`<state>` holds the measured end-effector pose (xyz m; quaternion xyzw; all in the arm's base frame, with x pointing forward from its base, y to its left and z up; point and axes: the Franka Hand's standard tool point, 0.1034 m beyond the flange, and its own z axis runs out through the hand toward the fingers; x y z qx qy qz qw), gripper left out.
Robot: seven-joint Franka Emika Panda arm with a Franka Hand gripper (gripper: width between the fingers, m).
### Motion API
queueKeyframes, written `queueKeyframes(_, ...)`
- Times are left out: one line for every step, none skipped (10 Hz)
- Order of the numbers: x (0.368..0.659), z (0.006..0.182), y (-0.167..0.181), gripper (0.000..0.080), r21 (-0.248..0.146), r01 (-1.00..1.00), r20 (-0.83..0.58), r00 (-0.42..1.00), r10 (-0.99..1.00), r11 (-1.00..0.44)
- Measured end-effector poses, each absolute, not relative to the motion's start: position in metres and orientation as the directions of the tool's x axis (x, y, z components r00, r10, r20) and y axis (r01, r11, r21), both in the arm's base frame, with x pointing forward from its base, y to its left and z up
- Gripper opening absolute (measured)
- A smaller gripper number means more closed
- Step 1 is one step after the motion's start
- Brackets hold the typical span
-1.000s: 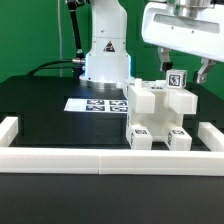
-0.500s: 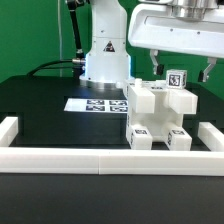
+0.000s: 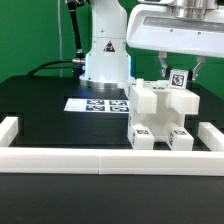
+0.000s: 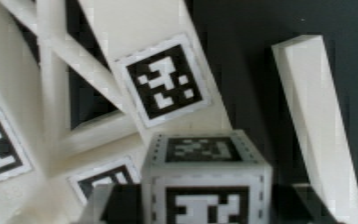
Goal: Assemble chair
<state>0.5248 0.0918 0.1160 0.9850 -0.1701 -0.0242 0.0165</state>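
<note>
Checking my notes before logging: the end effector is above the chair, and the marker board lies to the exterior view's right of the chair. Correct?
No. The exterior view shows the marker board to the exterior view's left of the chair, not its right. The end effector is above the chair, as stated.

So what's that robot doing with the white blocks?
The robot arm is building a little white chair. Right now its gripper is closing around a small block with a black-and-white sticker, at the top of the half-built chair. The chair stands on a black table, just behind a low white rail.
</note>
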Motion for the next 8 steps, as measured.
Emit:
queueKeyframes(0.5248, 0.116, 0.0918, 0.0287, 0.041, -0.334, -0.042, 0.941, -0.336, -0.942)
queueKeyframes(0.5248, 0.116, 0.0918, 0.0287, 0.041, -0.334, -0.042, 0.941, -0.336, -0.942)
queueKeyframes(0.5248, 0.116, 0.0919, 0.0287, 0.041, -0.343, -0.042, 0.938, -0.345, -0.938)
queueKeyframes(0.5248, 0.116, 0.0919, 0.0287, 0.041, -0.343, -0.042, 0.938, -0.345, -0.938)
queueKeyframes(0.5247, 0.1159, 0.0921, 0.0287, 0.041, -0.365, -0.041, 0.929, -0.367, -0.93)
queueKeyframes(0.5247, 0.1159, 0.0923, 0.0287, 0.043, -0.457, -0.038, 0.888, -0.459, -0.888)
queueKeyframes(0.5248, 0.1159, 0.0924, 0.0287, 0.045, -0.508, -0.035, 0.86, -0.51, -0.86)
queueKeyframes(0.5248, 0.1159, 0.0926, 0.0288, 0.046, -0.557, -0.033, 0.829, -0.559, -0.829)
